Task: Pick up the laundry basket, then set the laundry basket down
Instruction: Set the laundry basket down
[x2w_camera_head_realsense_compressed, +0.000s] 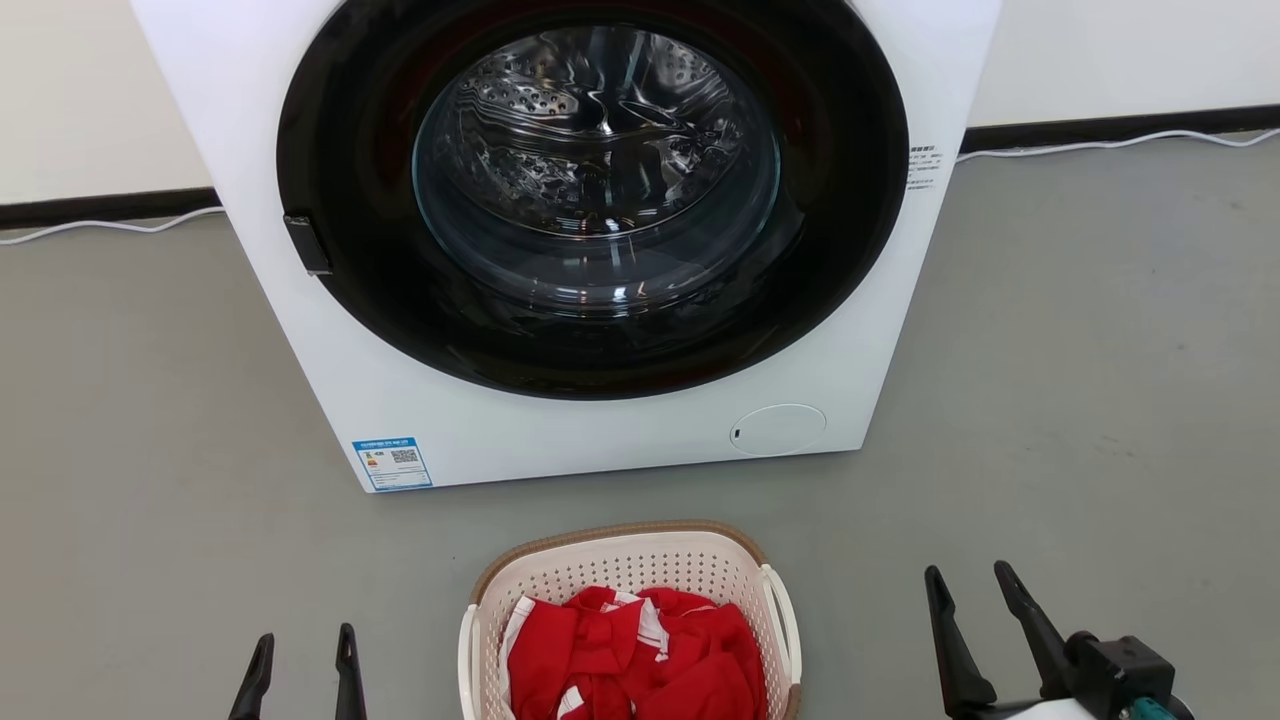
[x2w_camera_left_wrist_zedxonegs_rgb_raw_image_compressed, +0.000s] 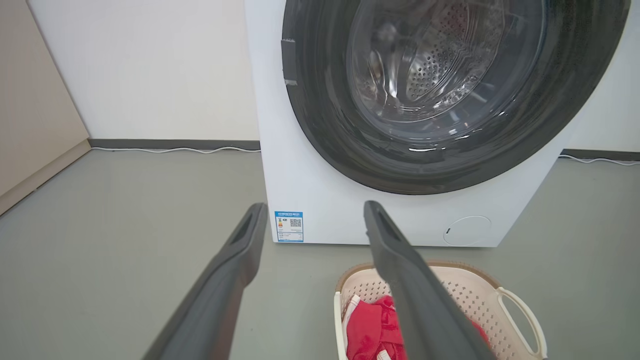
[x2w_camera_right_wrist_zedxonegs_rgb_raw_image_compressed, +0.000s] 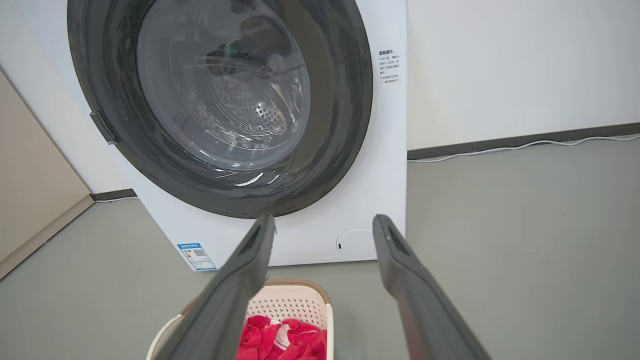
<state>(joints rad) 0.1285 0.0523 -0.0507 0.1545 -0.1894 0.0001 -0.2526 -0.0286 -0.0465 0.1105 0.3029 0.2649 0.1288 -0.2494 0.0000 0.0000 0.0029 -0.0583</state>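
Dark fingers of the left gripper (x2w_camera_head_realsense_compressed: 305, 645) and right gripper (x2w_camera_head_realsense_compressed: 968, 578) stand wide apart, holding nothing. Between them the laundry basket (x2w_camera_head_realsense_compressed: 620, 568) sits on the grey floor (x2w_camera_head_realsense_compressed: 150, 450) before the washing machine (x2w_camera_head_realsense_compressed: 600, 430), holding red cloth (x2w_camera_head_realsense_compressed: 630, 655), perhaps white-trimmed garments.

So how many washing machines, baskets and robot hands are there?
washing machine: 1
laundry basket: 1
robot hands, the left hand and the right hand, both open: 2
Total: 4
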